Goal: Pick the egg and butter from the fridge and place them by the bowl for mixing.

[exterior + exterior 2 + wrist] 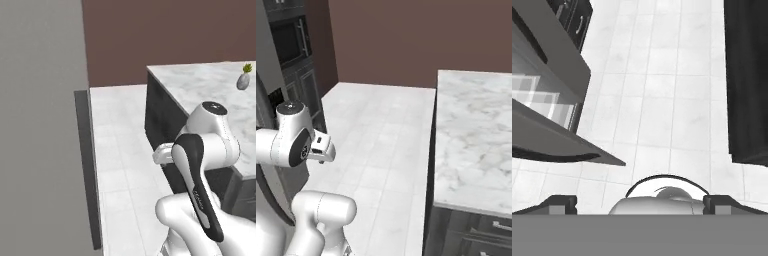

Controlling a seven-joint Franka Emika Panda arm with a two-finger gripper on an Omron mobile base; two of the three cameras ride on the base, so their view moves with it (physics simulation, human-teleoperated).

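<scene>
Firstly, left base view, grey fridge [42,125] door left of end effector [161,154], marble tabletop [210,90] beyond to its right, right base view, end effector [323,147] over white tiled floor [376,140], hand view, end effector [639,202] fingertips spread wide, released, empty, fridge [547,100] upper left, floor ahead.

Base views flank arm, facing forward, sharing floor [122,150] and island counter [476,145]; hand view looks down.

A small pale marking runs along the arm's dark link [200,192], too blurred to read; the dark round wrist cap carries one too.
</scene>
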